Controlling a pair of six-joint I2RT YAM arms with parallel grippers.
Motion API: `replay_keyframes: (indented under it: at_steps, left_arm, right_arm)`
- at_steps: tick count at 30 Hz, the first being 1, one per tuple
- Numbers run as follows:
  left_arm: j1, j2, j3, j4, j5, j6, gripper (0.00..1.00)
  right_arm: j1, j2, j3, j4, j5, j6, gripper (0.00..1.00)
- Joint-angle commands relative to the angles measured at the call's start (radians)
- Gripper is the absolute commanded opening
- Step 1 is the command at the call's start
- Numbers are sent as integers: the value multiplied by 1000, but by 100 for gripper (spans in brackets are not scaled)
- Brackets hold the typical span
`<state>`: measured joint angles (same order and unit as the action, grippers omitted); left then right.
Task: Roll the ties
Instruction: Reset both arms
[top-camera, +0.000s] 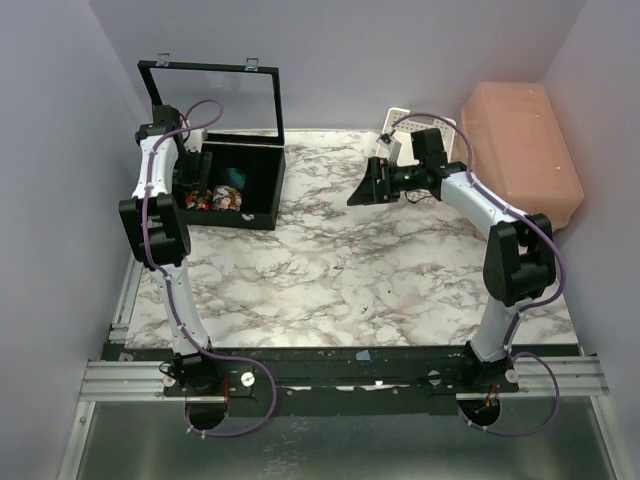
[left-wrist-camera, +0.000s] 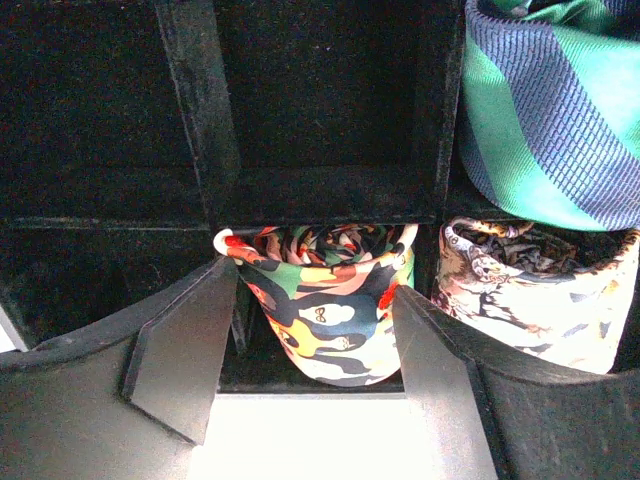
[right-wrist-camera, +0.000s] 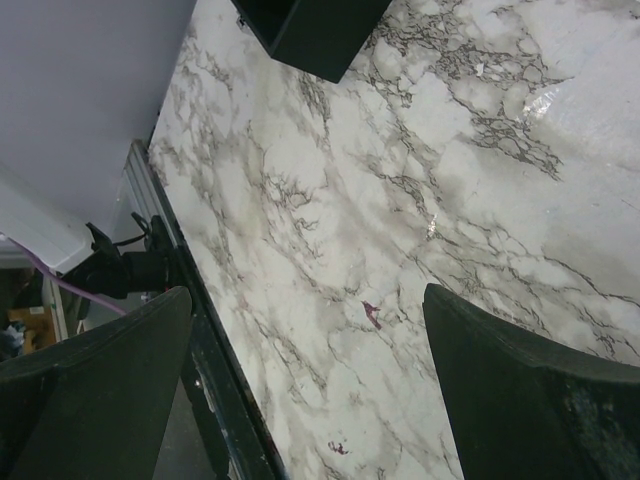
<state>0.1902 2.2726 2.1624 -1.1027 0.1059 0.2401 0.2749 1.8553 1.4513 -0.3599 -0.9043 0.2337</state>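
Observation:
A rolled tie (left-wrist-camera: 335, 310) with a bright red, orange, green and white print stands in a compartment of the black box (left-wrist-camera: 320, 195). My left gripper (left-wrist-camera: 315, 280) reaches into the box (top-camera: 245, 215) and has its fingertips (left-wrist-camera: 400, 300) on both sides of this roll. A pale patterned rolled tie (left-wrist-camera: 545, 295) fills the compartment to its right. A green and blue striped tie (left-wrist-camera: 560, 110) lies in the cell behind that. The rolls (top-camera: 215, 198) show as a bright spot from above. My right gripper (top-camera: 362, 190) (right-wrist-camera: 308, 295) hangs open and empty above the marble table (right-wrist-camera: 400, 200).
The black box has a raised glass lid (top-camera: 215, 95) and dark dividers (left-wrist-camera: 195, 110) with empty cells at the back left. A white slotted basket (top-camera: 405, 122) and a pink lidded bin (top-camera: 520, 155) stand at the back right. The table's black front rail (right-wrist-camera: 215, 390) runs past the arm bases.

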Motion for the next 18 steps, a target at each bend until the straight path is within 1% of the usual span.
replay_keyframes:
  at_steps: [1,4,6,10,14,18]
  left_arm:
    - [13,28,-12,13,58,22,70]
    - [20,33,-19,11,73,29,68]
    - [26,40,-5,-1,87,29,69]
    - [31,33,18,-18,106,17,79]
    - [32,-54,-15,38,116,1,86]
    - [31,-133,16,53,105,-16,90]
  right_arm:
    - [-6,-5,4,-33,19,-24,100]
    - [-7,-8,0,-35,21,-26,100]
    - [-8,-10,-2,-36,21,-28,100]
    - [-9,-9,-1,-41,21,-33,100]
    - [-14,-15,8,-52,32,-50,100]
    - [-33,-24,29,-79,52,-87,100]
